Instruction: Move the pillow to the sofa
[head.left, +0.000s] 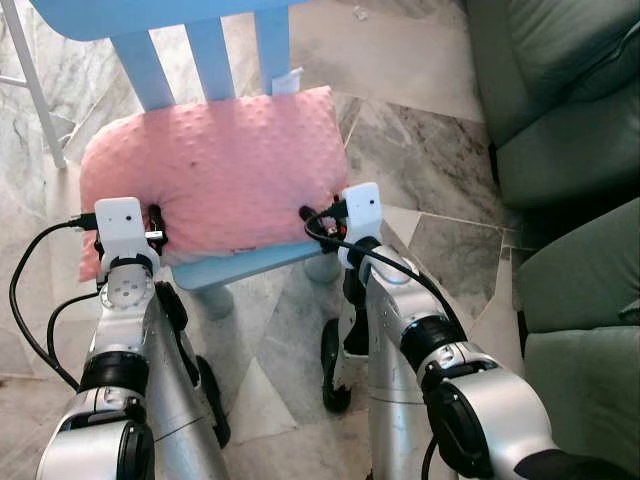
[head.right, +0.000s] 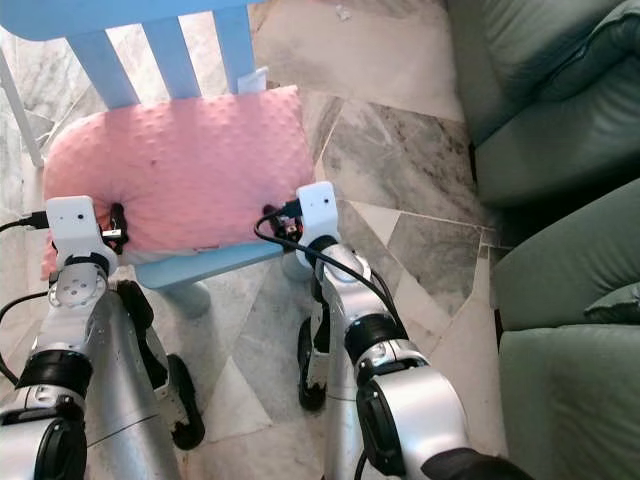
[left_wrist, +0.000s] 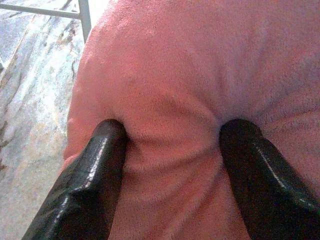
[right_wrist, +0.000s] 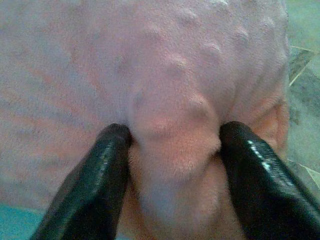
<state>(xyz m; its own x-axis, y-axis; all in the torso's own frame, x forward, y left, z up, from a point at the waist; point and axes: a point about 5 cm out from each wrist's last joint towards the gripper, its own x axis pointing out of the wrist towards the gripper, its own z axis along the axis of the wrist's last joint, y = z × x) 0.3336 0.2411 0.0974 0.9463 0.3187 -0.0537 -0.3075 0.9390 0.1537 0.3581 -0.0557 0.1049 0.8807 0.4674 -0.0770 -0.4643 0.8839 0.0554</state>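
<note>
Both arms forward: left hand (head.left: 152, 228) and right hand (head.left: 318, 222) each pinch the pillow's (head.left: 215, 170) near edge, fabric bunched between fingers. Pillow sits on the blue chair (head.left: 200, 45). Grasp step looks done; next, lift clear and turn right toward the sofa (head.left: 570, 110).

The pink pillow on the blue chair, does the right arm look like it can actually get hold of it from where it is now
Yes, it looks so. The right gripper is already at the pink pillow near edge, its fingers pinching a fold of fabric. Nothing stands between them. The left gripper grips the other near corner likewise.
</note>
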